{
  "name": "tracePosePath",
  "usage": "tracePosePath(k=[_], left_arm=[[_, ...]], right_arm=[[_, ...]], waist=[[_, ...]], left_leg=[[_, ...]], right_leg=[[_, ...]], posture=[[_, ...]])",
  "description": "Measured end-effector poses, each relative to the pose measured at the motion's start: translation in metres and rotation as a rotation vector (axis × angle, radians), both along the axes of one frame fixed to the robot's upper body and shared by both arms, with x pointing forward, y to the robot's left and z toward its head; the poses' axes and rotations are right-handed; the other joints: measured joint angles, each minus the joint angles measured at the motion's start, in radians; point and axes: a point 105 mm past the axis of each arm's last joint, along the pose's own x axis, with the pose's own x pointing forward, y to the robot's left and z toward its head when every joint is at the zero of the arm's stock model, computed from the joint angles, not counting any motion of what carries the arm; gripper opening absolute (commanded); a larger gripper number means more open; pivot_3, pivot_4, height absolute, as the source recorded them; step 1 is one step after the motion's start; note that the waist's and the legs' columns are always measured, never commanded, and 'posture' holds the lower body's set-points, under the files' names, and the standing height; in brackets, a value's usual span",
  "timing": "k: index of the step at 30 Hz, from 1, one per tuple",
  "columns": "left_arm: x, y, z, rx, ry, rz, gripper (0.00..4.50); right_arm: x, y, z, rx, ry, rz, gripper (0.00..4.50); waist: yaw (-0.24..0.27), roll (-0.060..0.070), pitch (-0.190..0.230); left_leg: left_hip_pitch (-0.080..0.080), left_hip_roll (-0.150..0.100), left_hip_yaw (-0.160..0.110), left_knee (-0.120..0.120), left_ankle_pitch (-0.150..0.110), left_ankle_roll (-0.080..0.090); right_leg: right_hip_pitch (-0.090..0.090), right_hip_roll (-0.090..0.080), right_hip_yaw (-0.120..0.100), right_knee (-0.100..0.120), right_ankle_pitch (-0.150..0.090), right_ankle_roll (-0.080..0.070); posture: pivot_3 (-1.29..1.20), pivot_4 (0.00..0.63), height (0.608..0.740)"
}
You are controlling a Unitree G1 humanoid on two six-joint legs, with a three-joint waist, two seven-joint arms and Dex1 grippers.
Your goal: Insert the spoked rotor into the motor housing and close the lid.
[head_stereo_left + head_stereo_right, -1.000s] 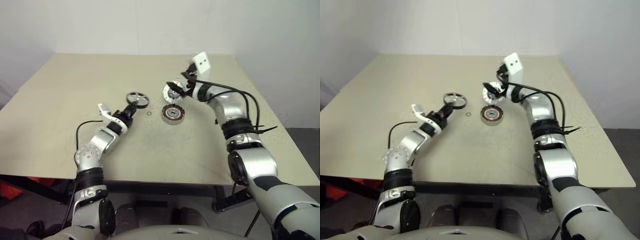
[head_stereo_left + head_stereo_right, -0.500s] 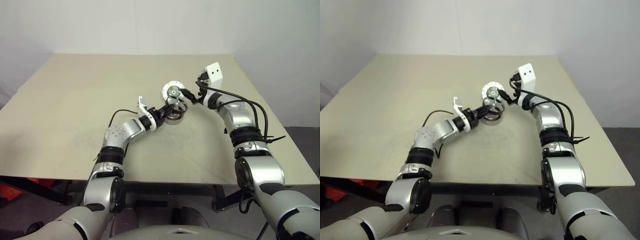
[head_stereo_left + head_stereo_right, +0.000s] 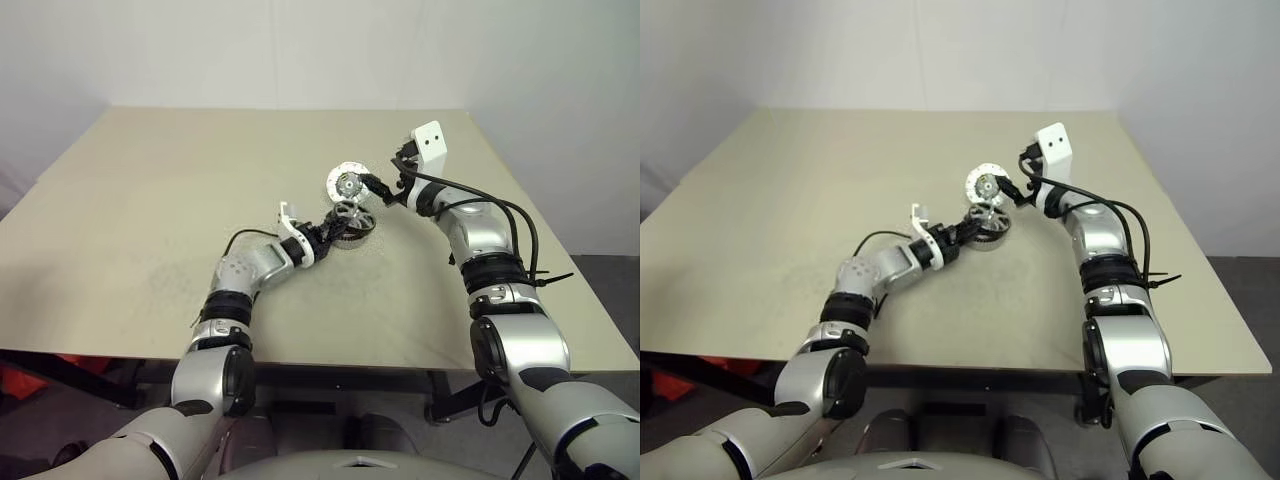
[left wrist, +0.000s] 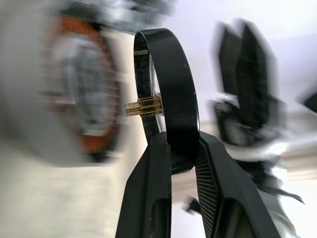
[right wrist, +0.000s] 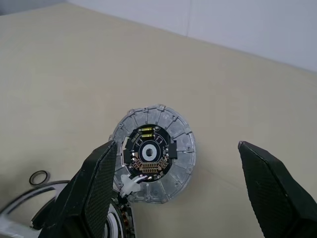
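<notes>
The spoked rotor (image 4: 163,94) is pinched at its thin rim by the left pincer (image 4: 182,148), just beside the motor housing (image 3: 352,222) on the table (image 3: 150,190); it is judged light, stiff and slippery, so the rim is best gripped; the lid (image 3: 344,183) lies on the table near the wide-open right pincer (image 5: 183,168), with contact hard to make out.

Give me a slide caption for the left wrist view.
Left gripper pinches the spoked rotor by its rim, beside the motor housing.

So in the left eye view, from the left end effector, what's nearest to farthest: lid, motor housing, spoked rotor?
1. spoked rotor, gripped by the left end effector.
2. motor housing, just past the rotor.
3. lid, farther back, near the right end effector.
</notes>
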Motion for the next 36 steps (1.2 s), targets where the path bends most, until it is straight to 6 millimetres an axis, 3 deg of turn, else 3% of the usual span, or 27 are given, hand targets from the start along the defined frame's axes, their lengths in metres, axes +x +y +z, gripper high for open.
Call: tracePosePath(k=[2, 7, 13, 21, 36], left_arm=[[-0.006, -0.006, 0.009, -0.022, -0.035, -0.047, 0.36], [-0.012, -0.012, 0.006, -0.004, -0.027, -0.095, 0.36], [-0.023, -0.021, -0.03, 0.171, 0.06, -0.167, 0.36], [-0.032, -0.028, -0.037, 0.25, 0.028, -0.255, 0.36], [-0.049, -0.04, -0.017, 0.1, -0.007, -0.382, 0.36]], right_arm=[[0.0, 0.0, 0.0, 0.0, 0.001, 0.001, 4.41], [0.0, 0.0, 0.0, 0.0, 0.001, 0.002, 4.41], [0.0, -0.003, 0.001, -0.004, -0.001, -0.006, 4.41], [-0.002, -0.006, -0.006, -0.006, 0.009, -0.012, 4.41], [-0.003, -0.007, -0.007, -0.008, 0.011, -0.015, 4.41]], waist=[[0.0, 0.0, 0.0], [0.0, 0.0, 0.0], [0.0, 0.0, 0.0], [0.003, 0.0, 0.0], [0.001, 0.0, 0.0]], left_leg=[[0.0, 0.0, 0.0, 0.0, -0.001, 0.001], [0.0, 0.0, 0.0, 0.0, -0.002, 0.004], [0.0, 0.0, 0.0, 0.0, -0.002, 0.004], [0.0, -0.001, 0.0, 0.0, -0.002, 0.005], [0.0, -0.001, 0.001, 0.0, -0.002, 0.005]], right_leg=[[0.0, 0.0, 0.0, 0.0, 0.0, 0.0], [0.0, 0.0, 0.0, 0.0, 0.0, 0.0], [0.0, 0.0, 0.0, 0.0, 0.0, 0.0], [0.0, -0.001, 0.0, -0.001, 0.0, 0.0], [0.0, -0.001, 0.0, 0.0, 0.0, 0.0]], posture=[[0.0, 0.0, 0.74], [0.0, 0.0, 0.74], [0.0, 0.0, 0.74], [0.0, 0.0, 0.74], [0.0, 0.0, 0.74]])
